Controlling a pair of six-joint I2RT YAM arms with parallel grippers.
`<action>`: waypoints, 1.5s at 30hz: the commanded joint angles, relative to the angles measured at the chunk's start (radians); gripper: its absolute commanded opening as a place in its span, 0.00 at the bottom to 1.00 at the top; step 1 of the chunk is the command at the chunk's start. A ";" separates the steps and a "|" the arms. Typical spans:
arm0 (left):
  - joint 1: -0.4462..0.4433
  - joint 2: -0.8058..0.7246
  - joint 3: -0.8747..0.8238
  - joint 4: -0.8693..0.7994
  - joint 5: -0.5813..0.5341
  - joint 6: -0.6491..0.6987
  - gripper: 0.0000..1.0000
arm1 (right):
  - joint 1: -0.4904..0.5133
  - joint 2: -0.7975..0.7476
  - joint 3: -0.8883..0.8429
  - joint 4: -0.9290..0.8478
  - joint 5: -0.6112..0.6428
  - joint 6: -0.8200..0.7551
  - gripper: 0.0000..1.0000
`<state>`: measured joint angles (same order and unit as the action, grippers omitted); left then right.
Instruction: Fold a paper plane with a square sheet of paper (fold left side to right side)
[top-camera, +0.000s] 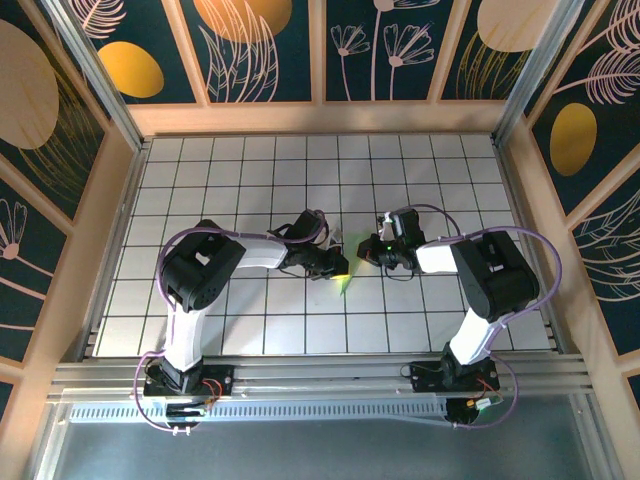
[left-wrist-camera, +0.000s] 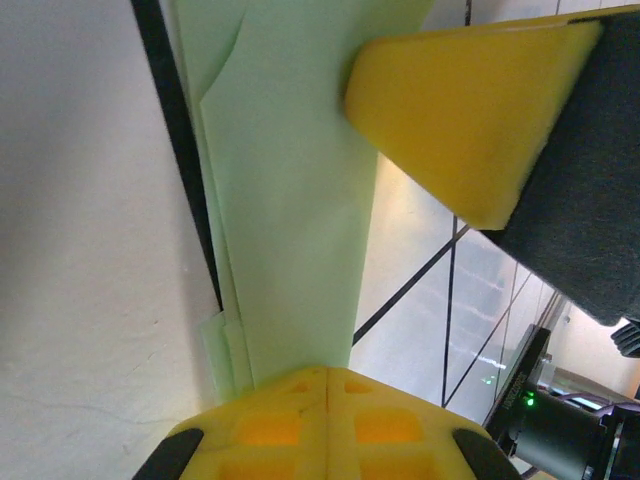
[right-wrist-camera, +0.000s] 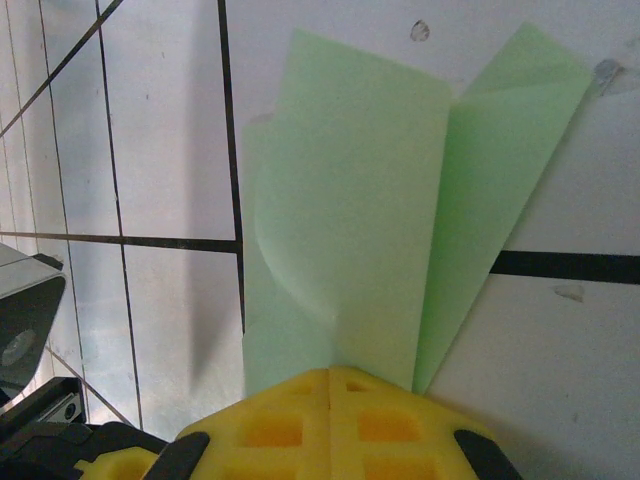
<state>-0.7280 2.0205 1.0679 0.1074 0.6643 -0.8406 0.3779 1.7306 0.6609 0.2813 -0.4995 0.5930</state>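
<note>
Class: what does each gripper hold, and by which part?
Both hold the folded green paper: the left gripper pinches its narrow end, the right gripper the end where its flaps meet.

I see the bench (top-camera: 250, 190) as a white top ruled into square tiles by thin black lines, with a pale wooden rim around it. Near its middle, slightly toward the near edge, lies the paper (top-camera: 343, 283), pale green and folded small. Through the left wrist camera it is a long, layered strip on the white, its left edge running beside a black line. Through the right wrist camera I see two creased flaps side by side, the right one narrower and slanted, crossing a black line. Whether both flaps lie flat I cannot tell. Small dark marks (right-wrist-camera: 420, 31) dot the bench just beyond them.
</note>
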 joint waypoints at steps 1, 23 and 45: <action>-0.008 0.026 -0.017 -0.045 -0.018 0.019 0.06 | 0.003 0.049 -0.032 -0.171 0.075 -0.032 0.00; -0.028 0.022 -0.034 -0.181 -0.216 0.066 0.00 | -0.014 -0.139 0.020 -0.145 -0.005 -0.032 0.00; -0.047 0.026 -0.007 -0.272 -0.313 0.089 0.00 | 0.014 0.001 0.034 0.004 -0.001 -0.060 0.00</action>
<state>-0.7780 1.9968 1.0901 0.0177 0.4919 -0.7773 0.3889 1.7058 0.6655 0.2535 -0.5205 0.5694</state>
